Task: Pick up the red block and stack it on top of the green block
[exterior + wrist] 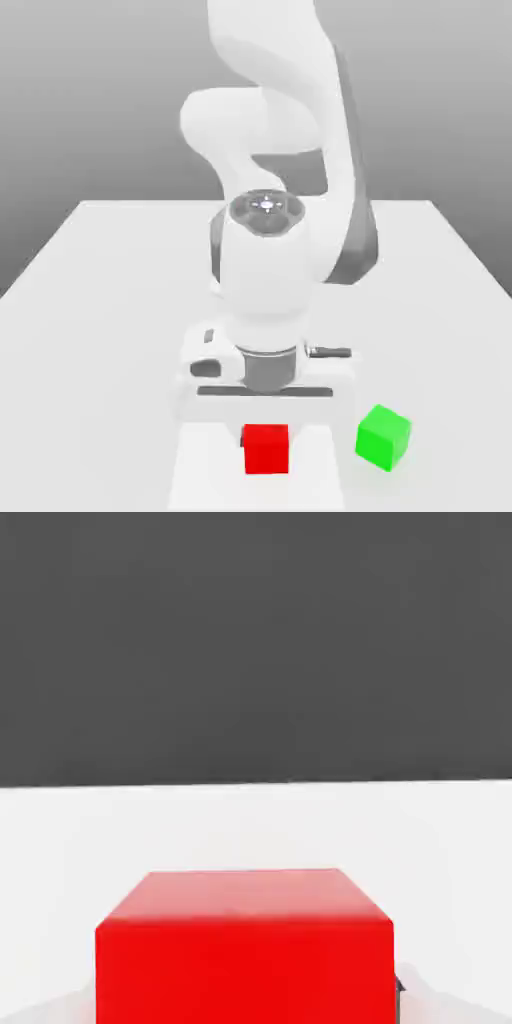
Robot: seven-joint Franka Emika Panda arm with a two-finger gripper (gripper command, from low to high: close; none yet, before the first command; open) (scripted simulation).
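1 red block (266, 448), 1 green block (383, 436), 1 Panda arm (270, 150) w/ 1 gripper (266, 432), all on 1 white table (90, 330).

Red block: sits near the table's front edge in the exterior view, roughly mid-width, directly under the hand. Its front face is square-on to the camera. In the hand view the red block (245, 947) looms close, top face and one side face visible, white table (250, 822) surface stretching beyond it to a dark backdrop.

Green block: also near the front edge, toward the exterior view's right of the red one, apart from it w/ a gap of bare table between. It's rotated, one corner turned toward the camera. Nothing on top of it; red not stacked yet.

Arm pose: base stands farther back on the table, links rise up out of the exterior view's top, then fold down and forward. The wrist points straight down, w/ the hand's wide white body level just above the red block. Hand is low, close to the table.

Fingers: the white hand body and the block hide them in the exterior view; whether they're spread or pinching the red block can't be told. A small dark bit shows at the block's lower side in the hand view, too little to identify.
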